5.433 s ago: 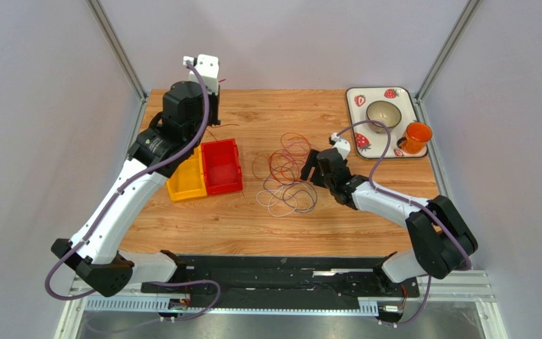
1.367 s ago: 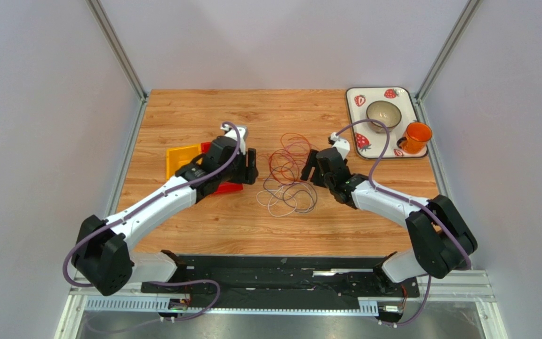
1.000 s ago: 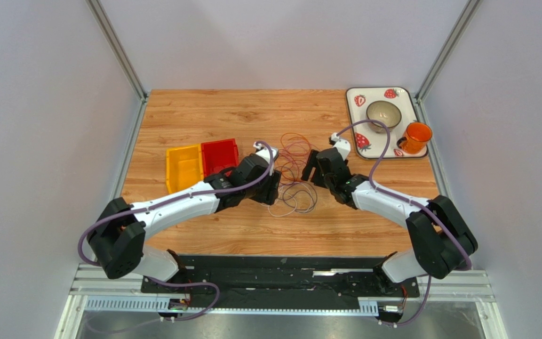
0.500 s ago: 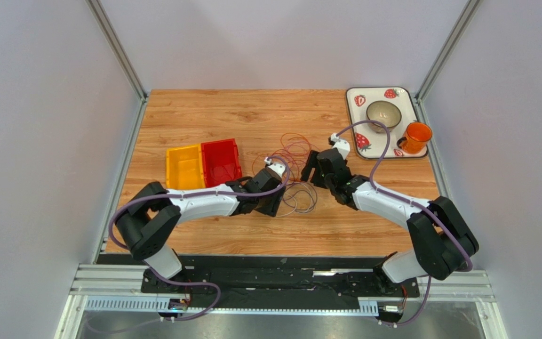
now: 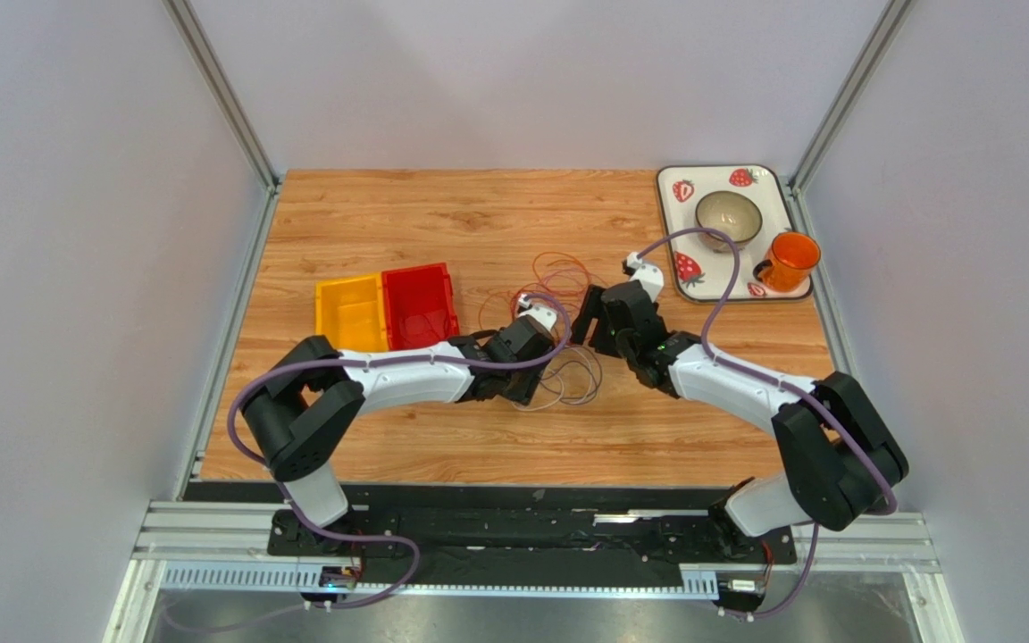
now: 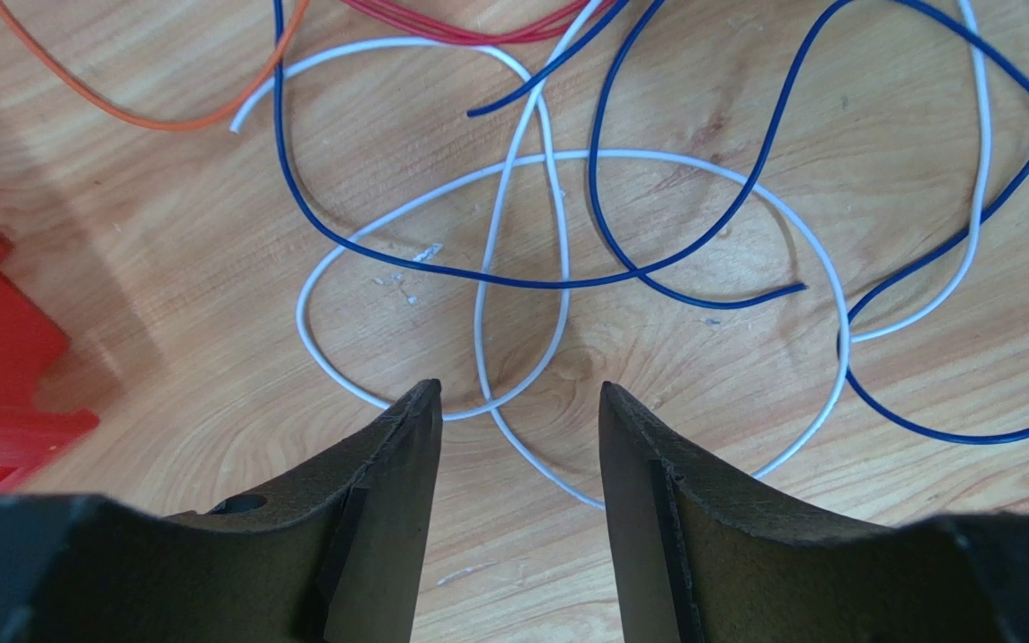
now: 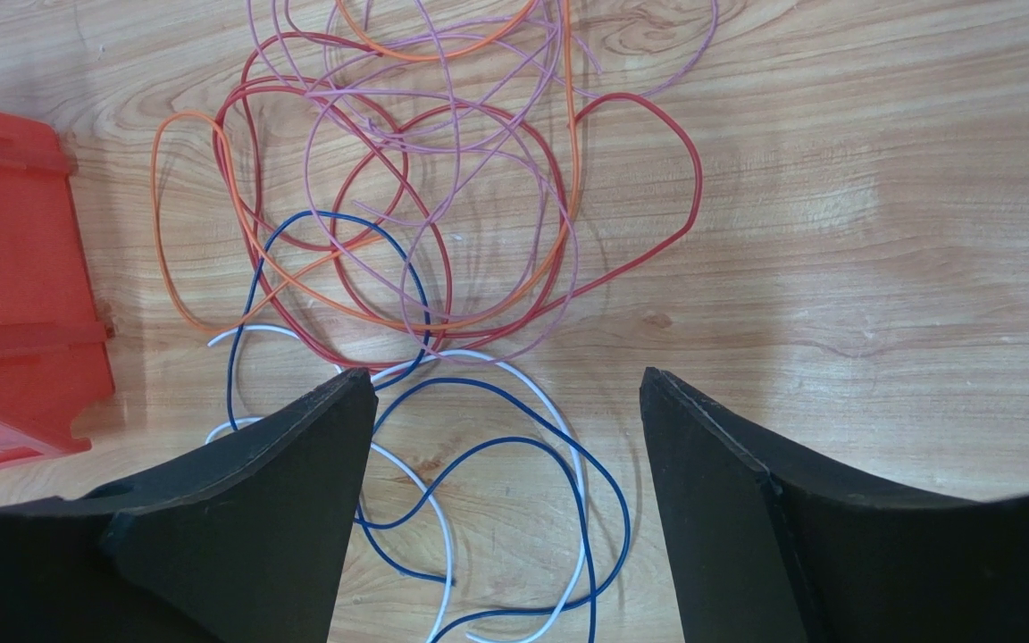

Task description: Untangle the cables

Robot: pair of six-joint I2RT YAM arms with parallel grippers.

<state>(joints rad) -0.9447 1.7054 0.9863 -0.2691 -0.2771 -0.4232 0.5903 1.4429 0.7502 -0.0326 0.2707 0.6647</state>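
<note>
Left gripper [image 6: 517, 402] had swung in from the far corner and hung spread open, empty, just over a white loop [image 6: 614, 153] of the tangled thin red, orange, blue and white cables [image 7: 413, 201] mid wooden surface [image 5: 480, 215], right gripper [image 7: 507, 389] open beside them, so I'd say untangling had barely begun.

Cables [image 5: 563, 288] between bins [image 5: 386, 306] and tray [image 5: 708, 176]

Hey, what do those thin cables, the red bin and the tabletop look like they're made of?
Cables: likely plastic-insulated wire, with smooth, coloured, slightly glossy jackets lying in soft loops.
Red bin: probably moulded plastic, with a uniform colour and satin sheen.
Table: wood or wood-look laminate, with visible grain and knots and a light sheen.
</note>
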